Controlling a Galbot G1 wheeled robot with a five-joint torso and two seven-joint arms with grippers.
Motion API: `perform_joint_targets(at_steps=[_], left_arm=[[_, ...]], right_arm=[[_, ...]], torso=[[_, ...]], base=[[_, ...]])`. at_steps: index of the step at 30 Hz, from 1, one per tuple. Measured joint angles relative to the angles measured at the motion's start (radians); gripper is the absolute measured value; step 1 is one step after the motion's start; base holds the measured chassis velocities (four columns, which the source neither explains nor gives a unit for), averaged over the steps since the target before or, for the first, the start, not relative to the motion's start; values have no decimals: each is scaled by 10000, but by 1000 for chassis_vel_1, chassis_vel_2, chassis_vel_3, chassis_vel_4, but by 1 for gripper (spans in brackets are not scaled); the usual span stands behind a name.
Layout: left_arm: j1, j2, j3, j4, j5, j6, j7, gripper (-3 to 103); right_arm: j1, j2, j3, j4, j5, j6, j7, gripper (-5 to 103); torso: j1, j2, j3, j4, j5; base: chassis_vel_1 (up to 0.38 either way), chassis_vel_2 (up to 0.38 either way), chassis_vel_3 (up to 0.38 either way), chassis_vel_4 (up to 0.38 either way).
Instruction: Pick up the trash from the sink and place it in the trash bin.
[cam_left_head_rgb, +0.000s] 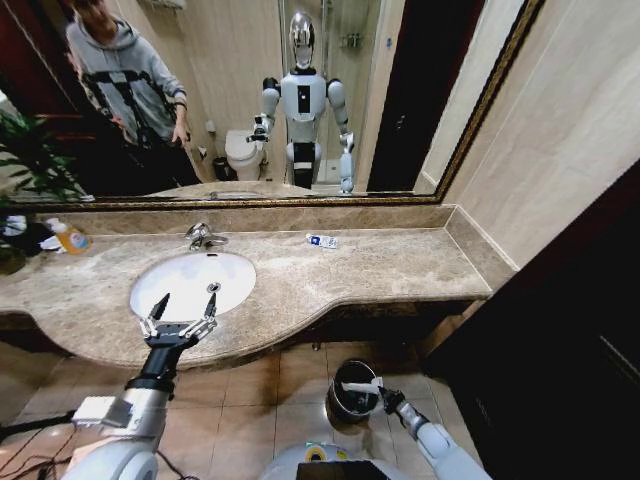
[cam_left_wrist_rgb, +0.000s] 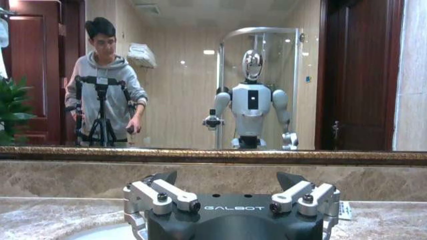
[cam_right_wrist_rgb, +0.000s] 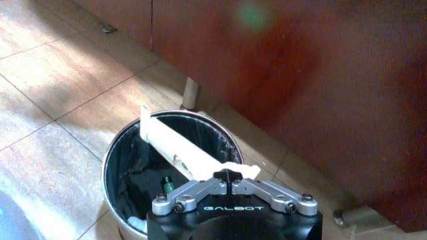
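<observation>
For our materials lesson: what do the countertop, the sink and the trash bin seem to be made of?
Countertop: probably polished marble or stone, beige-brown with veining and a sheen.
Sink: likely glazed ceramic, smooth glossy white.
Trash bin: seemingly metal at the rim, which shines; the dark inside looks like a plastic liner, though that is uncertain.

bin mouth (cam_right_wrist_rgb: 133, 150) crossed by tube (cam_right_wrist_rgb: 180, 150)

The word "GALBOT" stands in pale letters on the dark housing of the left claw (cam_left_wrist_rgb: 231, 186), just behind its fingers, in the left wrist view. The same word "GALBOT" stands on the housing of the right claw (cam_right_wrist_rgb: 229, 176) in the right wrist view. A small white-and-blue packet (cam_left_head_rgb: 321, 241) lies near the back edge of the table (cam_left_head_rgb: 380, 270); its print is too small to read.
</observation>
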Motion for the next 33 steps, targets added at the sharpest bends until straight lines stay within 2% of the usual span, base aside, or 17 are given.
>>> perform_joint_targets(at_steps=[12, 14, 15, 17, 20, 22, 24, 25, 27, 28, 29, 31, 32, 33], left_arm=[[0, 0, 0, 0, 0, 0, 0, 100], [0, 0, 0, 1, 0, 0, 0, 100], [0, 0, 0, 1, 0, 0, 0, 100], [0, 0, 0, 1, 0, 0, 0, 100], [0, 0, 0, 1, 0, 0, 0, 100], [0, 0, 0, 0, 0, 0, 0, 100], [0, 0, 0, 0, 0, 0, 0, 100], [0, 0, 0, 0, 0, 0, 0, 100], [0, 0, 0, 0, 0, 0, 0, 100], [0, 0, 0, 0, 0, 0, 0, 100], [0, 0, 0, 0, 0, 0, 0, 100], [0, 0, 0, 0, 0, 0, 0, 100], [0, 0, 0, 0, 0, 0, 0, 100], [0, 0, 0, 0, 0, 0, 0, 100]], right_arm=[[349, 224, 98, -422, -384, -10, -200, -1], [298, 198, 124, -393, -389, -37, -262, 9], [298, 198, 124, -393, -389, -37, -262, 9], [219, 142, 136, -291, -371, -81, -290, 20], [145, 101, 138, -167, -330, -122, -304, 25], [77, 70, 138, -44, -296, -159, -321, 37], [34, 56, 137, 20, -281, -180, -337, 37], [6, 47, 137, 60, -273, -186, -351, 47], [-47, 31, 136, 126, -263, -202, -386, 58], [-47, 31, 136, 126, -263, -202, -386, 58], [-75, 23, 135, 152, -259, -206, -402, 63], [-104, 17, 135, 174, -255, -208, -409, 63], [-154, 3, 137, 218, -248, -209, -421, 74], [-191, -14, 136, 263, -234, -209, -425, 74]], torso=[[0, 0, 0, 0, 0], [0, 0, 0, 0, 0], [0, 0, 0, 0, 0], [0, 0, 0, -1, -1], [0, 0, 0, -1, 0], [0, 0, 0, 0, 0], [0, 0, 0, 0, 0], [0, 0, 0, -1, 0], [0, 0, 0, -1, 0], [0, 0, 0, -1, 0], [0, 0, -1, 0, 0], [0, 0, -1, -1, 0], [0, 0, -1, -1, 0], [0, 0, -1, 0, 1]], base=[[0, 0, 0, 0], [0, 0, 0, 0], [0, 0, 0, 0], [0, 0, 0, 0], [0, 0, 0, 0], [0, 0, 0, 0], [0, 0, 0, 0], [0, 0, 0, 0], [0, 0, 0, 0], [0, 0, 0, 0], [0, 0, 0, 0], [0, 0, 0, 0], [0, 0, 0, 0], [0, 0, 0, 0]])
